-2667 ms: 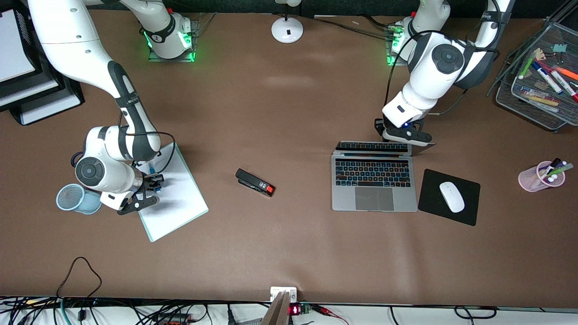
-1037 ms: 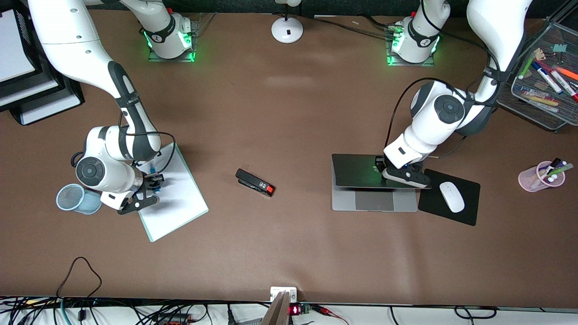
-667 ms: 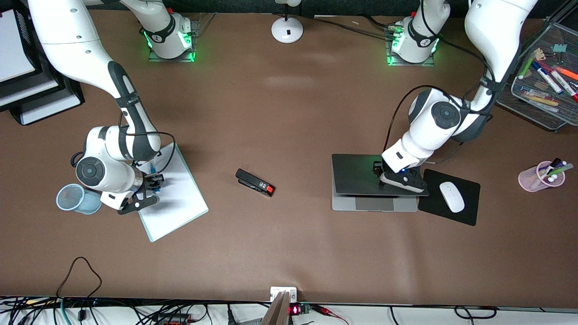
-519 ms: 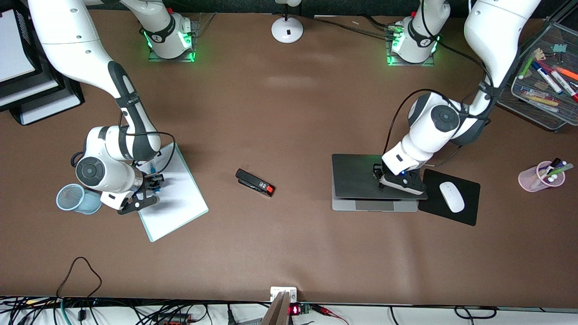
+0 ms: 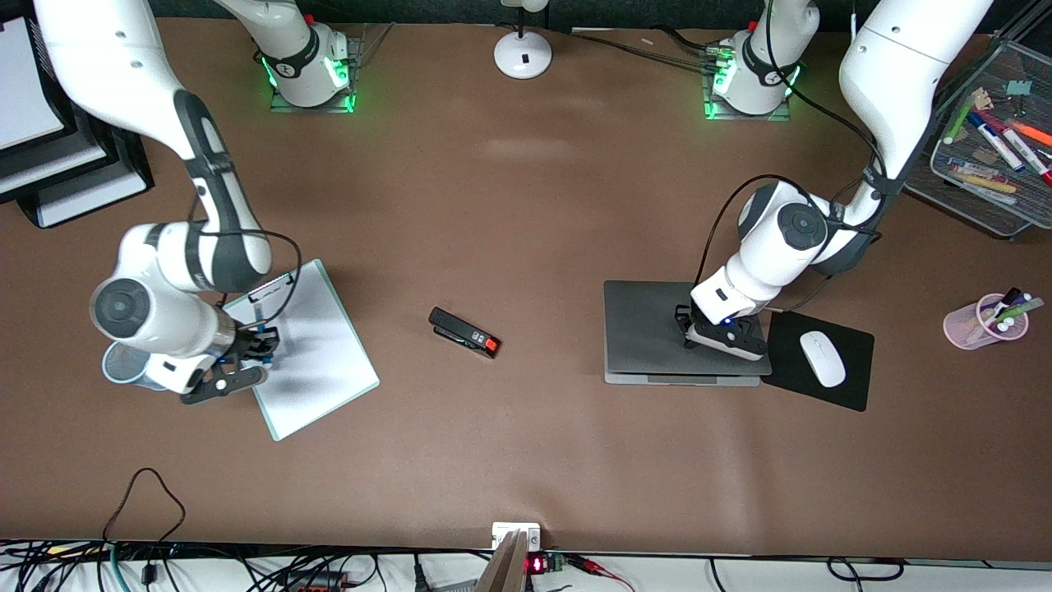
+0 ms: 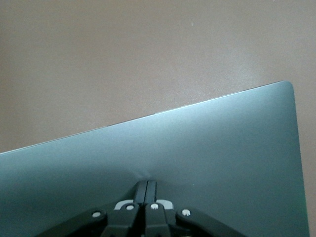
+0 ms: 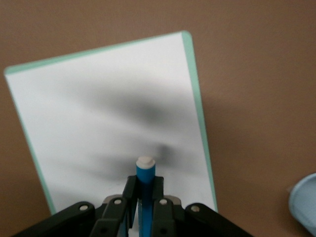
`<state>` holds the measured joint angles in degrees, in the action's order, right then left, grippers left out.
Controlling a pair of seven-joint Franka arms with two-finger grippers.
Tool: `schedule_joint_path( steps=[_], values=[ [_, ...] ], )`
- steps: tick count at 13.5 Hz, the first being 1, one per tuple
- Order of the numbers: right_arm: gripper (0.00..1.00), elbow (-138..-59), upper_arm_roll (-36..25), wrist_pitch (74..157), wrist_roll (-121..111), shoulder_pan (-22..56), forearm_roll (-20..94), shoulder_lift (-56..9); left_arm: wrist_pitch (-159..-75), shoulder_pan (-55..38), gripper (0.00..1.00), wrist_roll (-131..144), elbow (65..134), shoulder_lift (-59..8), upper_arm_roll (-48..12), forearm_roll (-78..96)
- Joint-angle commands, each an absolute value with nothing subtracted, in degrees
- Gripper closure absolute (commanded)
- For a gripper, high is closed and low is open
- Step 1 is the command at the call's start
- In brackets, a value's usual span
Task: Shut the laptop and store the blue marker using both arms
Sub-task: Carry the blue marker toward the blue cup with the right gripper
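Right gripper (image 5: 246,349): clamped on the marker (image 7: 145,185), up in the air over the edge of the whiteboard (image 5: 308,349) nearest the right arm's end of the table.
Marker: sits between the fingers (image 7: 129,192); its pale end sticks out past the fingertips, toward the whiteboard below. Long axis runs along the fingers.
Right arm: reaches down from its base, elbow bent, wrist just above a pale blue cup (image 5: 127,366) that stands beside the whiteboard.
Stapler (image 5: 464,332): lies on the table between the whiteboard and the laptop (image 5: 649,333), well apart from both grippers.
Left gripper (image 5: 686,329): fingers shut together, tips pressed on the laptop's lid (image 6: 207,148).
Laptop: directly under the left gripper, lid nearly shut, still a little open above its base. The gripper touches the lid near the middle of its width.
Left arm: comes down from its base, folded at the elbow, wrist tilted over the lid.
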<state>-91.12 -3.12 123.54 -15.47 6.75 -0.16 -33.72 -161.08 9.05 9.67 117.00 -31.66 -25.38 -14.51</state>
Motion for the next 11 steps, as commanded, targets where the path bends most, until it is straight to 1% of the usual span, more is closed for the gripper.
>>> schedule_joint_path(
  steps=[1,6,8,11],
  values=[
    [1.0,-90.09,-2.9,118.75,-15.73,5.89,1.48,-28.32,-163.38,9.4,1.0,9.05,115.58,-34.54,-25.49,-16.08],
    [1.0,-90.09,-2.9,114.79,-17.4,5.27,6.33,-17.95,-166.11,9.23,1.0,9.05,115.58,-37.0,-24.96,-16.17],
    [1.0,-88.87,-2.99,114.61,-24.13,5.36,6.42,-16.0,-166.2,9.23,1.0,9.05,115.58,-37.0,-24.96,-16.17],
    [1.0,-85.96,-3.69,114.52,-37.4,4.58,6.94,-15.73,-166.11,9.23,1.0,9.05,115.58,-37.0,-24.96,-16.17]
  ],
)
